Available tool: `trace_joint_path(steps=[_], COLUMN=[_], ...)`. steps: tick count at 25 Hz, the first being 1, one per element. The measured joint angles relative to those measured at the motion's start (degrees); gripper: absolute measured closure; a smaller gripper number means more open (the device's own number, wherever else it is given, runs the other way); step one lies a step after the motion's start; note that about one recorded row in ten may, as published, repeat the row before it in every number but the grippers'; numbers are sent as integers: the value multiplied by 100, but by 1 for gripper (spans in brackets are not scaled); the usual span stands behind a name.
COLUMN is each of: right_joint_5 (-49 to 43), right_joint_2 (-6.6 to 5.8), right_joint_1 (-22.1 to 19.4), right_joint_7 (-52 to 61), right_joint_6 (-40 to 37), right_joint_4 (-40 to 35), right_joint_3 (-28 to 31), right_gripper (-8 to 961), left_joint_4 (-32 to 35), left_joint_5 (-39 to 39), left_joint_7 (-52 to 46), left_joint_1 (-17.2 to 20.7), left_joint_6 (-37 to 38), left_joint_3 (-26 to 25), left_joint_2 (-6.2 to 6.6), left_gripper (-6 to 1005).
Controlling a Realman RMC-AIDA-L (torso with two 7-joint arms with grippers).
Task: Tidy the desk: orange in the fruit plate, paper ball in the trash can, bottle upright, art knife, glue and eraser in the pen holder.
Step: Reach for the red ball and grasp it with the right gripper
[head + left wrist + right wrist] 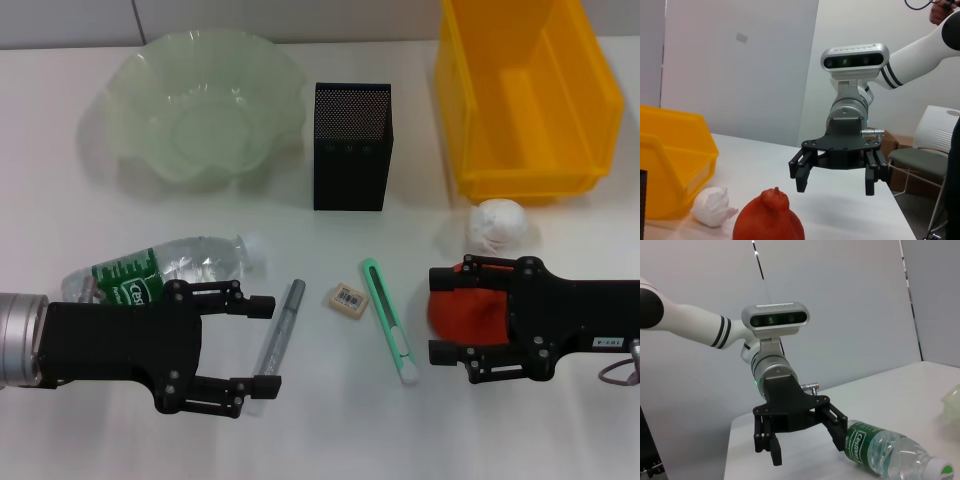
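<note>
The orange (468, 312) lies on the desk (330, 440) below the open fingers of my right gripper (438, 315). In the left wrist view that right gripper (835, 180) hangs open just behind the orange (769, 220) without touching it. My left gripper (266, 345) is open beside the lying bottle (170, 265), its fingertips over the glue (282, 320). The eraser (348, 299) and the art knife (385, 315) lie between the arms. The paper ball (497, 222) sits before the trash can (470, 110). The pen holder (350, 150) and the fruit plate (130, 75) stand at the back.
The right wrist view shows the left gripper (800, 440) raised over the desk next to the bottle (885, 450). A chair (935, 150) stands beyond the desk's right end. The front strip of the desk is bare white surface.
</note>
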Motion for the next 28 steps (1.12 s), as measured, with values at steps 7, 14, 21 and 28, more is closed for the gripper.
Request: trace_joint_path(steps=[7, 14, 21, 28], right_joint_5=[0, 0, -4, -9], right_joint_2=[0, -8, -9, -63], right_joint_1=[7, 21, 21, 34], right_joint_7=[0, 2, 6, 39], right_joint_6=[1, 1, 1, -162], right_joint_4=[-7, -7, -7, -12], right_joint_3=[0, 0, 0, 43], right_gripper=[137, 137, 138, 139], left_joint_4=[-3, -3, -3, -4], left_joint_5=[5, 5, 5, 5], left_joint_7=[0, 0, -4, -7], left_joint_1=[0, -4, -8, -9], left_joint_6=[-2, -3, -3, -10], left_joint_3=[0, -1, -5, -9], left_joint_2=[0, 0, 0, 0], left_gripper=[199, 201, 204, 206])
